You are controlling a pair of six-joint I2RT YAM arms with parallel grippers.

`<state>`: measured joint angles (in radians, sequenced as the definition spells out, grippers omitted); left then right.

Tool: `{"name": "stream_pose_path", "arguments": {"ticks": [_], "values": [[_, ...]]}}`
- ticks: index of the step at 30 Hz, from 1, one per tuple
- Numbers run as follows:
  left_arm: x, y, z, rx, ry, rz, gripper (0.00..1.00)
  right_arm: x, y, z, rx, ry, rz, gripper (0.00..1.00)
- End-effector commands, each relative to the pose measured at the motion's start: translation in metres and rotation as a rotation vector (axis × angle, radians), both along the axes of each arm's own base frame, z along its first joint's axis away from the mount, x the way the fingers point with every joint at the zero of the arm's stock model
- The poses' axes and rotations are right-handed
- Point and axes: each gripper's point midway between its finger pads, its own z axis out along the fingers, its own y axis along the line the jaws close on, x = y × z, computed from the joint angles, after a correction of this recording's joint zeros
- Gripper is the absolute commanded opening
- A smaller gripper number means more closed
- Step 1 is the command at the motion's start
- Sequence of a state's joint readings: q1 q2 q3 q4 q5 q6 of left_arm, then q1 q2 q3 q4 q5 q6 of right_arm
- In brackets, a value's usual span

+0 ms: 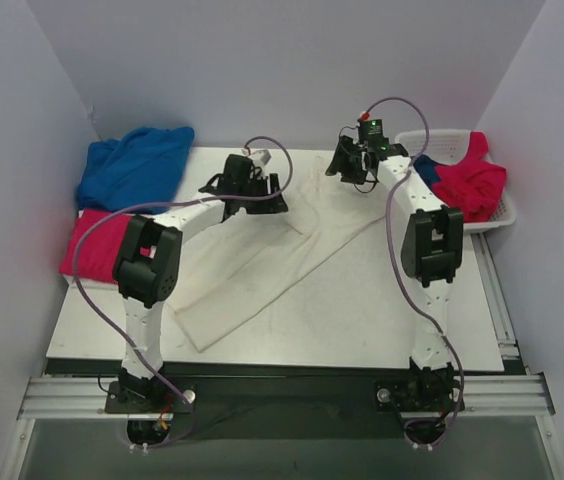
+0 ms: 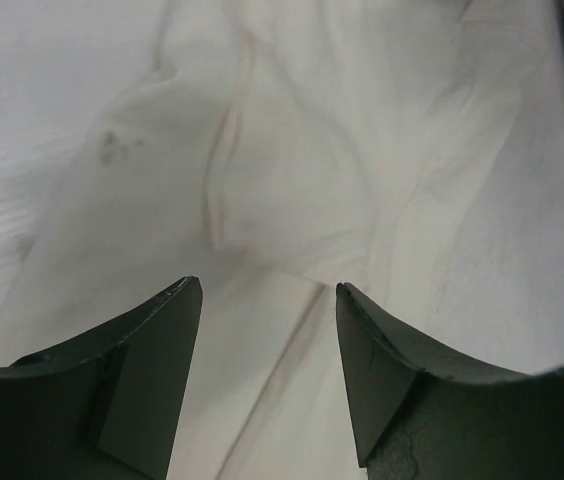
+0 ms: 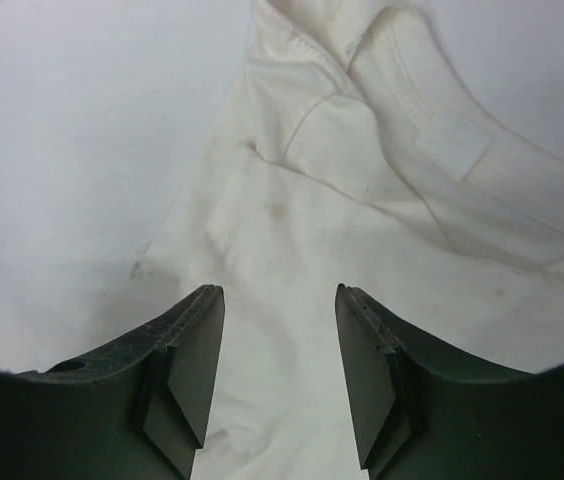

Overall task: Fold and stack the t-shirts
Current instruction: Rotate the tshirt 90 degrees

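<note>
Top view, shirts: cream-white t-shirt point(image 1: 292, 262) lies spread and creased across the table point(image 1: 382, 325). A blue t-shirt point(image 1: 132, 165) and a pink t-shirt point(image 1: 97, 242) sit at the far-left edge. A second pink t-shirt point(image 1: 467, 182) hangs out of the basket point(image 1: 502, 215) at the far right.
Top view, arms: left gripper point(image 1: 257, 192) and right gripper point(image 1: 345, 163) are over the shirt's far edge.
Left wrist, pincer: left gripper point(image 2: 267, 292) stands wide and empty above wrinkled cream-white t-shirt point(image 2: 292, 170).
Right wrist, pincer: right gripper point(image 3: 280, 292) stands wide, holding nothing, just short of the collar point(image 3: 442, 140) of the cream-white t-shirt point(image 3: 362, 200).

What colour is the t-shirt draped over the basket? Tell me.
The t-shirt is crimson-pink; the top external view shows it best.
</note>
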<state>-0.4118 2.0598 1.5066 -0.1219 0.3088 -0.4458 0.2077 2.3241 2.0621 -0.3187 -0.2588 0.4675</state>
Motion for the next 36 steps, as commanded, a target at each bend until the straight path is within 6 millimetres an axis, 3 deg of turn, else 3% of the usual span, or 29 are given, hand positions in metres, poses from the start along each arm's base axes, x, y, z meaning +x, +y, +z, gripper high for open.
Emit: {"name": "stream_pose_path", "arguments": {"ticks": [1, 2, 3, 4, 6, 7, 9, 11, 12, 13, 14, 15, 16, 21, 25, 28, 33, 36], "values": [[0.017, -0.039, 0.009, 0.046, -0.105, -0.090, 0.67, -0.010, -0.022, 0.114, 0.020, -0.229, -0.035, 0.49], [0.028, -0.044, 0.016, 0.078, -0.147, -0.078, 0.67, -0.024, -0.031, 0.100, 0.005, -0.186, -0.051, 0.49], [0.025, -0.050, 0.012, 0.099, -0.139, -0.095, 0.67, -0.035, -0.035, 0.121, 0.011, -0.217, -0.057, 0.49], [0.020, -0.062, 0.001, 0.122, -0.136, -0.125, 0.68, -0.044, -0.037, 0.120, 0.010, -0.210, -0.060, 0.49], [0.026, -0.073, 0.003, 0.163, -0.189, -0.133, 0.69, -0.071, -0.043, 0.119, 0.003, -0.189, -0.062, 0.49], [0.026, -0.077, -0.008, 0.181, -0.188, -0.148, 0.70, -0.079, -0.045, 0.119, 0.002, -0.186, -0.062, 0.49], [0.030, -0.091, -0.004, 0.198, -0.215, -0.163, 0.70, -0.103, -0.049, 0.113, -0.002, -0.163, -0.067, 0.49], [0.036, -0.096, -0.025, 0.237, -0.198, -0.167, 0.71, -0.118, -0.050, 0.108, 0.001, -0.145, -0.062, 0.49], [0.043, -0.100, -0.017, 0.242, -0.209, -0.161, 0.71, -0.132, -0.052, 0.103, -0.004, -0.134, -0.060, 0.49], [0.047, -0.098, -0.037, 0.277, -0.184, -0.148, 0.71, -0.139, -0.053, 0.100, -0.003, -0.127, -0.062, 0.49], [0.051, -0.096, -0.044, 0.297, -0.169, -0.125, 0.71, -0.145, -0.053, 0.099, -0.001, -0.123, -0.059, 0.49], [0.056, -0.097, -0.048, 0.318, -0.148, -0.109, 0.71, -0.152, -0.053, 0.103, 0.002, -0.134, -0.055, 0.48], [0.061, -0.090, -0.052, 0.352, -0.134, -0.061, 0.71, -0.162, -0.053, 0.092, 0.001, -0.106, -0.050, 0.48], [0.071, -0.057, -0.063, 0.481, -0.095, 0.107, 0.71, -0.193, -0.041, 0.079, -0.023, -0.076, 0.017, 0.48], [0.084, -0.021, -0.054, 0.505, -0.073, 0.297, 0.71, -0.216, -0.016, 0.061, -0.127, -0.049, 0.113, 0.48], [0.092, -0.003, -0.051, 0.480, -0.046, 0.364, 0.71, -0.233, 0.016, 0.043, -0.201, -0.018, 0.209, 0.48], [0.096, 0.010, -0.052, 0.469, -0.032, 0.373, 0.71, -0.262, 0.077, 0.009, -0.287, 0.046, 0.389, 0.48], [0.106, 0.002, -0.016, 0.362, -0.097, 0.321, 0.72, -0.273, 0.106, -0.009, -0.306, 0.079, 0.475, 0.48]]}}
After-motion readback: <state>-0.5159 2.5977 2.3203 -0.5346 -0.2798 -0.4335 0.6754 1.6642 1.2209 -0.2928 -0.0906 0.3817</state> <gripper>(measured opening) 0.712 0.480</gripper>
